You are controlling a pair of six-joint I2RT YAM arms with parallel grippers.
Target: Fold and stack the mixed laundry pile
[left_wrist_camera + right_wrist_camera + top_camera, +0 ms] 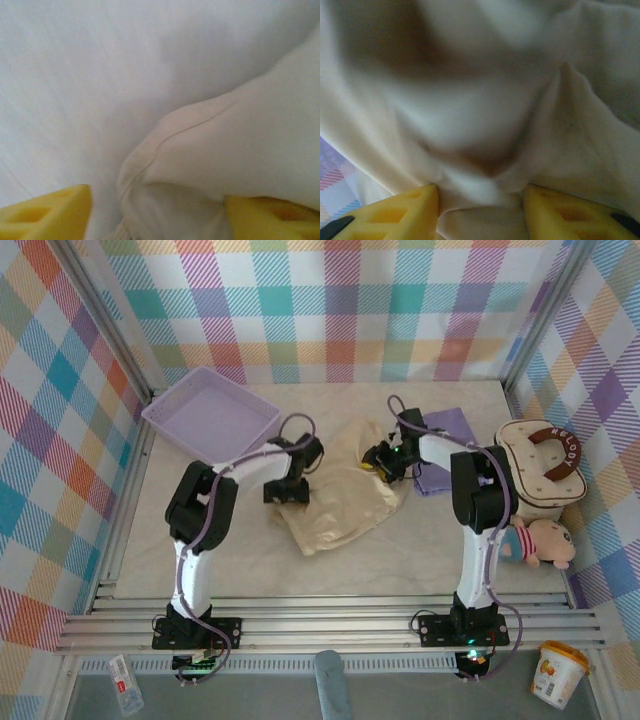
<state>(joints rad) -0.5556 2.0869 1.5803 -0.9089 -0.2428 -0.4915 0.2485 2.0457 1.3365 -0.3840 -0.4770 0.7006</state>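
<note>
Closest to me, the two arms are reaching out from the near edge of the table [400,565]. Both are bending down over the cream-beige shirt [345,505], which is lying crumpled between them. The left gripper [284,494] is hovering low at the shirt's left border, its yellow fingertips [50,212] standing wide apart. A hemmed corner of the cloth is sitting loose in the gap, draping over one finger, and nothing is being pinched. I'd guess it is poised there because a fold would be drawn from that border. The right gripper [383,465] is down on the opposite, farther border. Its fingertips [400,212] are partway apart with a thick gather of cream cloth bunching between them, and I can't tell whether they are squeezing it or merely straddling it. The shirt's long axis seems to be slanting from a corner on my side of the left gripper up toward the right gripper; which end is the collar I can't make out. Just beyond and outward of the right gripper, the lavender-purple T-shirt [450,435] is lying flat as a neat rectangle, its long side running away from me. It is probably already folded and waiting as the base of the stack. Farther off, a lavender mesh basket [165,412] is sitting beyond the left gripper, and a cream padded bag [515,455] is resting outward of the right one.
</note>
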